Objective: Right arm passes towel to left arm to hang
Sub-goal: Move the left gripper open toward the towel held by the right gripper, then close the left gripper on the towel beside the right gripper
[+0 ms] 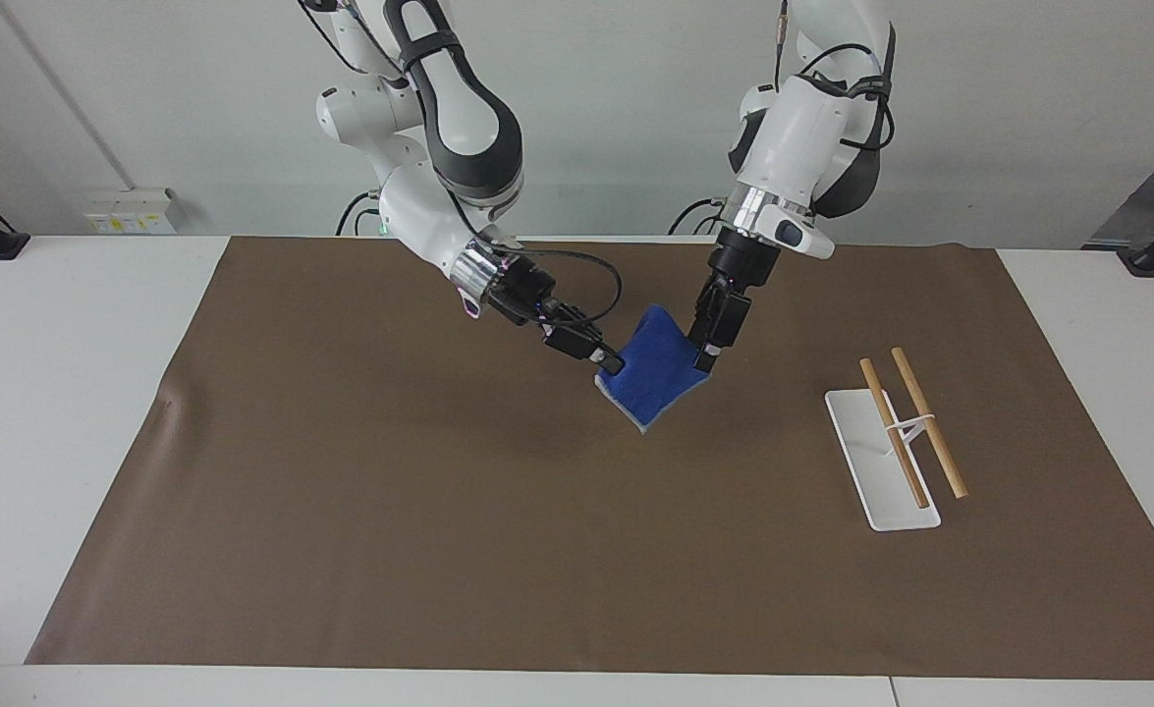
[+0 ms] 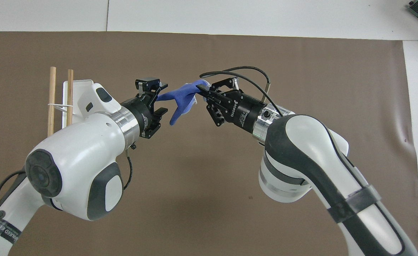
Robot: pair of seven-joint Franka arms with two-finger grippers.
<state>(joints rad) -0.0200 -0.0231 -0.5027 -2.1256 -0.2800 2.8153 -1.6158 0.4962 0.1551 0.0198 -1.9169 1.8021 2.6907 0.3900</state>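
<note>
The blue towel (image 1: 657, 381) hangs in the air over the middle of the brown mat. My right gripper (image 1: 611, 365) is shut on one corner of it and holds it out toward the left arm; it also shows in the overhead view (image 2: 202, 89). My left gripper (image 1: 704, 361) is at the towel's free end. In the overhead view the left gripper (image 2: 162, 98) is open, its fingers (image 2: 163, 111) either side of the tip of the towel (image 2: 180, 103).
A white rack base (image 1: 856, 447) with two wooden bars (image 1: 928, 432) stands on the brown mat (image 1: 439, 511) toward the left arm's end. In the overhead view the rack (image 2: 74, 87) lies beside the left arm's wrist.
</note>
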